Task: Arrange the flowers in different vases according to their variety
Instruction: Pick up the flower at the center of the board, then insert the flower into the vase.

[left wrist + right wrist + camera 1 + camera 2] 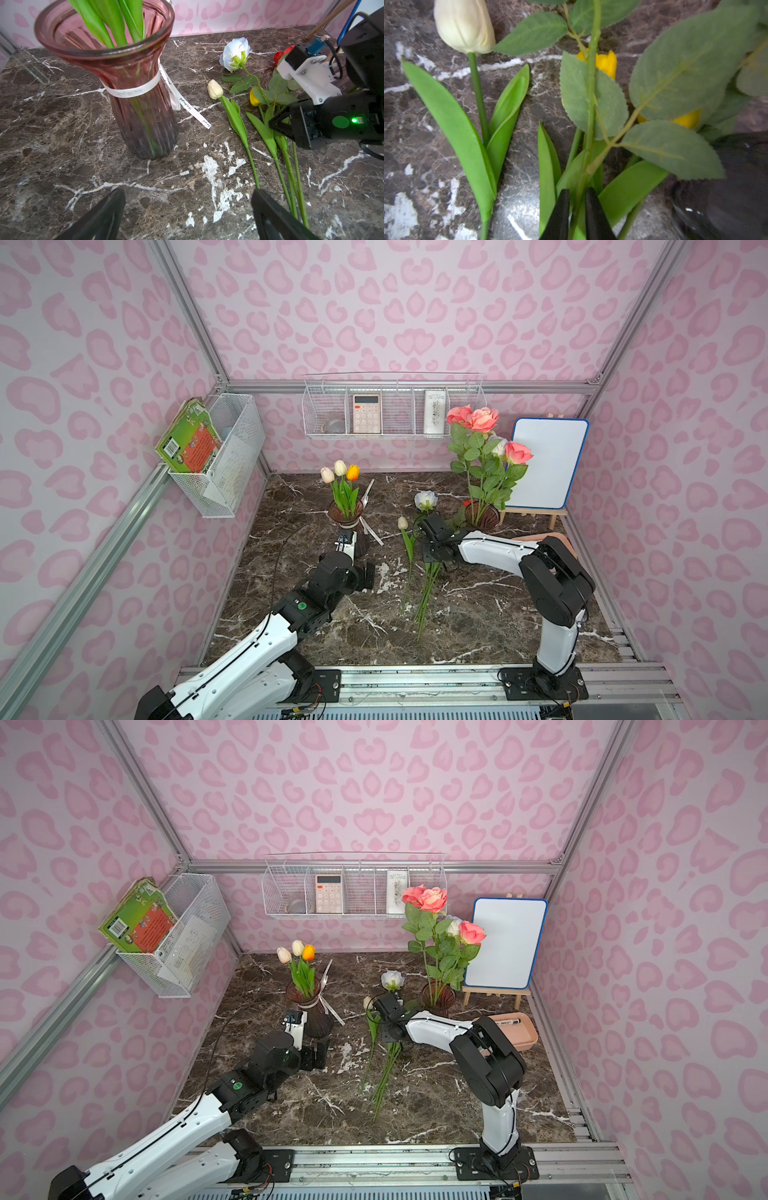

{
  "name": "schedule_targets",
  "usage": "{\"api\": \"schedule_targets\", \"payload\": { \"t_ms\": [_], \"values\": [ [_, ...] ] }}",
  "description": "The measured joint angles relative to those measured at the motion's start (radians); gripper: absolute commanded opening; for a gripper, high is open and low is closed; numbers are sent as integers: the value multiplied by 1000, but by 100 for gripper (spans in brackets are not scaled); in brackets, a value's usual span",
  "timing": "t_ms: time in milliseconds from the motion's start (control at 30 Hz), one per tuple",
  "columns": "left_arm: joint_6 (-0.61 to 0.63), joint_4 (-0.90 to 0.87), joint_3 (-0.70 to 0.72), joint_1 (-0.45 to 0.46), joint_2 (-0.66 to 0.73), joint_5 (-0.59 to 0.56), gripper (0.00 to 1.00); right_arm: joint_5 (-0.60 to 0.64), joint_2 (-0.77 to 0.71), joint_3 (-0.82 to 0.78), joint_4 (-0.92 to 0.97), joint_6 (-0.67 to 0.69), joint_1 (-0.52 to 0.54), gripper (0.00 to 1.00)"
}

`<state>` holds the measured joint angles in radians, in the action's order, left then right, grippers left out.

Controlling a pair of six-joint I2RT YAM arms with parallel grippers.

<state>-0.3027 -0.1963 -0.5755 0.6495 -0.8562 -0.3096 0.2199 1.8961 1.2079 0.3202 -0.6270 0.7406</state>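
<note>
A ribboned purple vase (347,514) (116,52) holds three tulips (340,472). A second vase (482,515) at the back right holds pink roses (478,418). Between them, flowers lie on the marble: a white rose (426,500) (236,52), a cream tulip (402,522) (465,25), yellow tulips (254,99) (607,62) and a red rose (280,55). My right gripper (577,191) (430,561) is down among their stems, its jaws shut on the white rose's pale stem. My left gripper (188,192) (366,574) hovers open and empty in front of the ribboned vase.
A whiteboard on a small easel (544,464) stands at the back right, just behind the rose vase. A pink tray (515,1029) lies by the right wall behind my right arm. Wire baskets (395,410) (224,452) hang on the back and left walls.
</note>
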Motion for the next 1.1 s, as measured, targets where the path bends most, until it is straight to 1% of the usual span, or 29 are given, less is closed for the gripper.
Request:
{"api": "schedule_targets", "payload": {
  "t_ms": [100,133,333,567,667,800,1100],
  "values": [
    [3,0,0,0,0,-4,99,0,-8,0,-7,0,-1,1],
    [3,0,0,0,1,-6,99,0,-11,-2,-12,0,-2,0],
    [8,0,2,0,8,-13,99,-6,-45,-15,-35,3,-5,0],
    [11,0,8,0,22,-21,99,-24,-124,-32,-79,10,-5,0],
    [11,0,12,0,32,-24,99,-55,-164,-60,-115,28,-6,0],
    [11,0,17,0,48,-28,99,-88,-249,-114,-190,55,-3,0],
    [10,0,36,0,92,-44,99,-190,-464,-191,-436,162,0,0]
  ]
}}
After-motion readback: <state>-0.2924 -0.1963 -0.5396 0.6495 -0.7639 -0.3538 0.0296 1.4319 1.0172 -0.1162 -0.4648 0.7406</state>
